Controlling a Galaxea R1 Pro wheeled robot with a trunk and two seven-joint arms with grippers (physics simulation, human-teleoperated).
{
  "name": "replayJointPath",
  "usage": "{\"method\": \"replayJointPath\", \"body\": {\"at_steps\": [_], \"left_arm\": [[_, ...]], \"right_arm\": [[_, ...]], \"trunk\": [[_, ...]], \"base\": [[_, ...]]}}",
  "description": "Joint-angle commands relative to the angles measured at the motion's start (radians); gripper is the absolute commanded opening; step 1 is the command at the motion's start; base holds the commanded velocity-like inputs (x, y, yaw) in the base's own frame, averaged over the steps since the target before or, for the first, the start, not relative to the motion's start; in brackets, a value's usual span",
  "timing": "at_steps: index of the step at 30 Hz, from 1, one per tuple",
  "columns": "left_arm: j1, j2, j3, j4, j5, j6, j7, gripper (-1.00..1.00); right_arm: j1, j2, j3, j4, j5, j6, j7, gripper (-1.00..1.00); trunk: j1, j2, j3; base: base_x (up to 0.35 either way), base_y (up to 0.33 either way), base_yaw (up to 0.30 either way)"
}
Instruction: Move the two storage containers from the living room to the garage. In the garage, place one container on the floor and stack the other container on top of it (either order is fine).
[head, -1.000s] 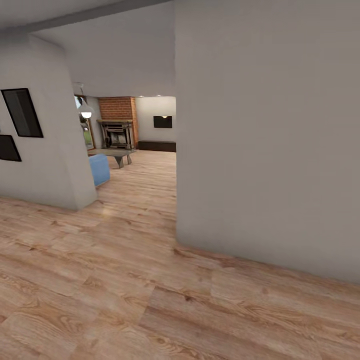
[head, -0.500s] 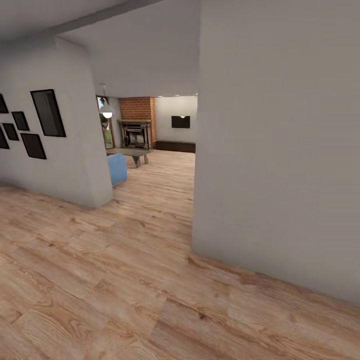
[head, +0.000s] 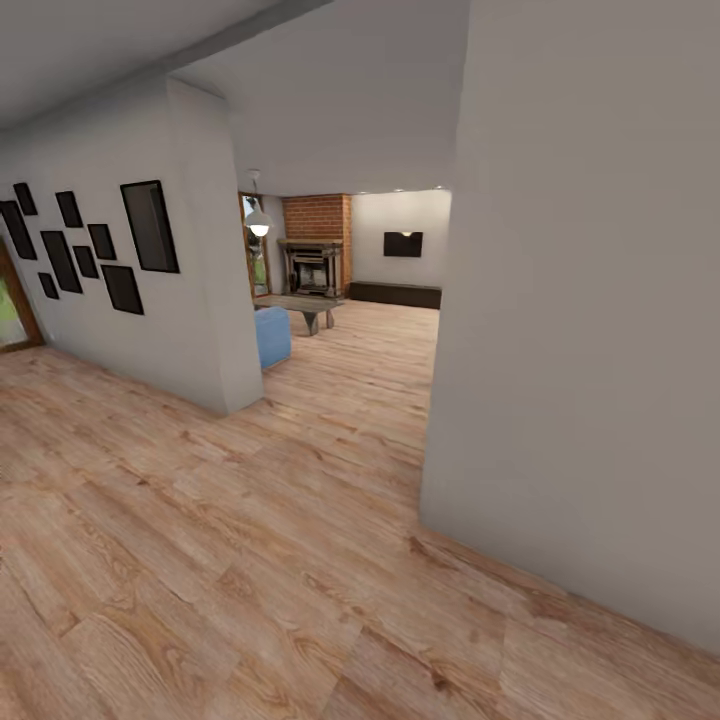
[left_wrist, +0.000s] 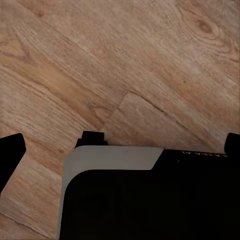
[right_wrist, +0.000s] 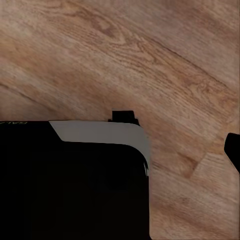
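L gripper (left_wrist: 122, 146): two dark fingertips (left_wrist: 11, 150) sit at opposite edges of the wrist view, spread wide w/ nothing btw them. It hangs over the light wood-plank floor (head: 250, 560), beside the robot's black body w/ grey panel (left_wrist: 150, 200). R gripper (right_wrist: 120, 142): one dark fingertip (right_wrist: 233, 150) at the frame edge, its partner lost against the black body, so can't tell if it's spread or pressed together.

Step in hand, as I judge it: driving to the living rm to fetch the first bin. The living rm (head: 340, 300) lies ahead through the gap btw two plain white walls. In it are a red-brick fireplace (head: 318, 215), a white pendant lamp (head: 258, 222), a low grey table (head: 305, 305) and the end of a light blue sofa (head: 272, 337). The two red-orange bins are presumably inside.

To do it well:
- Steer for the middle of the gap. The big white wall corner on the R (head: 440, 500) is near, so swing wide of it.
- Watch the L wall w/ black picture frames (head: 150, 225); its corner is just beside the sofa end.
- Keep arms tucked low till through, then slow down and scan the floor for the bins.
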Motion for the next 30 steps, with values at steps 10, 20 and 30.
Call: {"method": "replayJointPath", "body": {"at_steps": [10,20,30], "left_arm": [[-0.001,0.0,-0.002,0.001,0.009,-0.002,-0.006,1.0],[-0.001,0.0,-0.001,0.001,0.009,-0.002,-0.006,1.0],[-0.001,0.0,-0.001,0.001,0.01,-0.003,-0.006,1.0]], "right_arm": [[-0.001,-0.002,0.008,0.002,-0.002,-0.006,0.0,1.0],[-0.001,0.0,0.008,0.002,-0.005,-0.006,0.001,1.0],[-0.001,0.001,0.008,0.003,-0.004,-0.006,0.001,1.0]], "trunk": [[0.001,-0.001,-0.001],[0.001,-0.001,-0.001],[0.001,-0.001,-0.001]], "base": [[0.322,0.0,0.021],[0.322,0.0,0.0],[0.322,0.0,0.198]]}}
